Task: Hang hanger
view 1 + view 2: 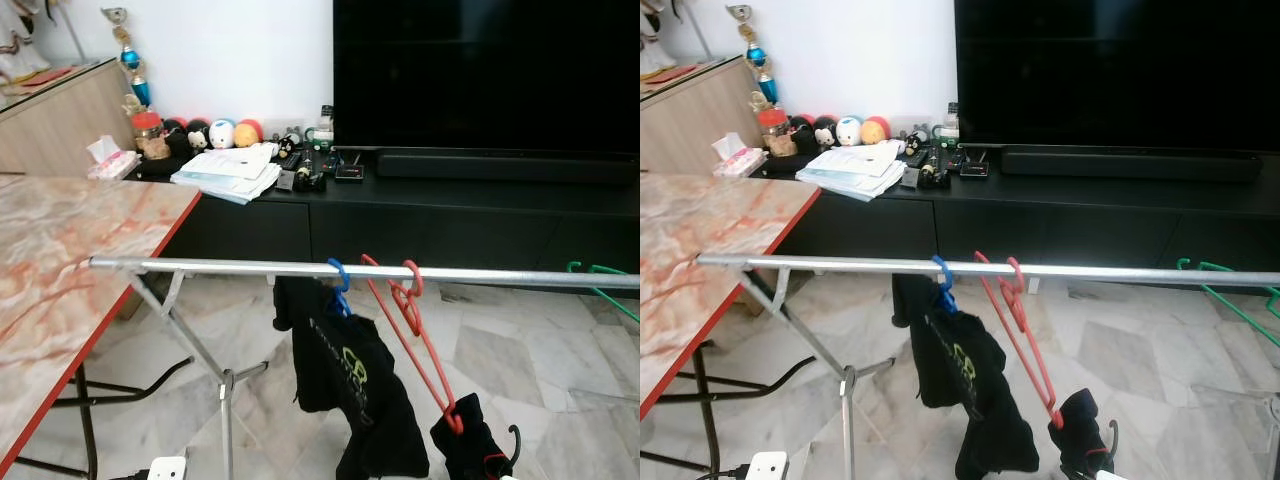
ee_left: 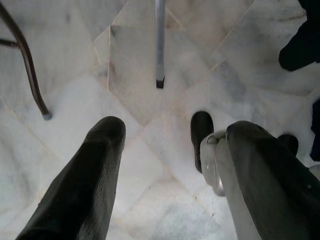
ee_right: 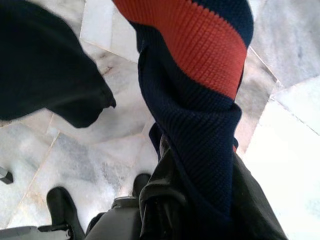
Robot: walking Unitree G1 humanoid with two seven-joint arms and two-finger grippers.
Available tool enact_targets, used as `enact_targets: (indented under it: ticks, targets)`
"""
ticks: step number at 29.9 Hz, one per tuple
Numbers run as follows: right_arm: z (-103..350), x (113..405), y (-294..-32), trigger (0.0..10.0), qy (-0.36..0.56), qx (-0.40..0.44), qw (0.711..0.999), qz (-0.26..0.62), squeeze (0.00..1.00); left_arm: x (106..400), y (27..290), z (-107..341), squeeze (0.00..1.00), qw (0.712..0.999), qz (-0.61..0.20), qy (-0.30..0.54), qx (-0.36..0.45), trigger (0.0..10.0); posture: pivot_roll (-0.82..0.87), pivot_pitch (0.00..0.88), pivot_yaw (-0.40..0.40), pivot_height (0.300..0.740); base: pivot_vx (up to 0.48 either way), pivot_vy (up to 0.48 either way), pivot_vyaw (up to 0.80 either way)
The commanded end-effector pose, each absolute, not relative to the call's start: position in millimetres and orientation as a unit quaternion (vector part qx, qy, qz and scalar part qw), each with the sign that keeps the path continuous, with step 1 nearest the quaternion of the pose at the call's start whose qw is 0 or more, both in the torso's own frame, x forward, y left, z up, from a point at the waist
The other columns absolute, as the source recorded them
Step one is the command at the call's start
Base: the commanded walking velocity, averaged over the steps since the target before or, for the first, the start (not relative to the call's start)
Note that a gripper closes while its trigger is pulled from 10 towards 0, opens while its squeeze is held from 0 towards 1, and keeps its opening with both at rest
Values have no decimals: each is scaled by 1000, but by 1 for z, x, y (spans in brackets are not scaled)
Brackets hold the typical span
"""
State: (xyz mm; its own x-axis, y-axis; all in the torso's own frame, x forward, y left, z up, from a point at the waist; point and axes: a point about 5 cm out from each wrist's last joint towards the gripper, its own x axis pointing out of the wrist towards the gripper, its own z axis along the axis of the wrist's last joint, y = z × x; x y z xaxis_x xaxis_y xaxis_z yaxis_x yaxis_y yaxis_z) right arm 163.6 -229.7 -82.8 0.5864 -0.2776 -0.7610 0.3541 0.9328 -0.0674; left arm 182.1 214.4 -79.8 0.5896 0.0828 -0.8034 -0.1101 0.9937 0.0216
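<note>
Navy knit cloth with an orange band [image 3: 200, 75] lies closest, draped down over the right gripper [image 3: 200, 210]. Its fingers look clenched on the fabric, though the cloth covers their tips. The left gripper [image 2: 170, 135] hangs idle low over the marble floor [image 1: 540, 360], its fingers [image 2: 100, 165] spread with nothing between them.

Biggest of the working things is the drying rack's metal rail [image 1: 250, 266], which runs level across the scene beside the marbled tabletop [image 1: 60, 260]. A black shirt [image 1: 350, 380] hangs near the rail's middle from a blue hanger [image 1: 340, 280]. Just beside it, toward the rail's right end, is the red hanger [image 1: 404, 296]. Its hook is already over the rail, but its body slants steeply down, with the dark knit bundle on a separate black hanger just by its low end. A green hanger [image 1: 592, 268] sits at the rail's far right end.

The red hanger looks like thin plastic: light, stiff enough to keep its shape, but springy and smooth enough to slide or swing on the round rail. The knit is soft and will sag and stretch, so pulling on cloth alone gives poor control. A firmer hold would likely be on the black hanger's bar, lifted gently, as a tug sideways could unhook the red one.
</note>
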Motion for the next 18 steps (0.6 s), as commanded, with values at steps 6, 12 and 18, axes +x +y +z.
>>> enact_targets:
  ticks: [6, 12, 18]
  targets:
    - [-85, 159, -230, 10000, 426, 53, 884, -184, 0, 176, 220, -82, 0, 886, 62, 458, -17, 10000, -43, 0, 56, 740, -315, 0, 0]
    - [-86, 157, -230, 10000, 430, 53, 882, -184, 0, 175, 221, -82, 0, 886, 61, 459, -18, 10000, -44, 0, 61, 740, -316, 0, 0]
    - [-87, 155, -230, 10000, 432, 53, 882, -183, 0, 175, 221, -82, 0, 887, 59, 459, -17, 10000, -53, 0, 66, 740, -310, 0, 0]
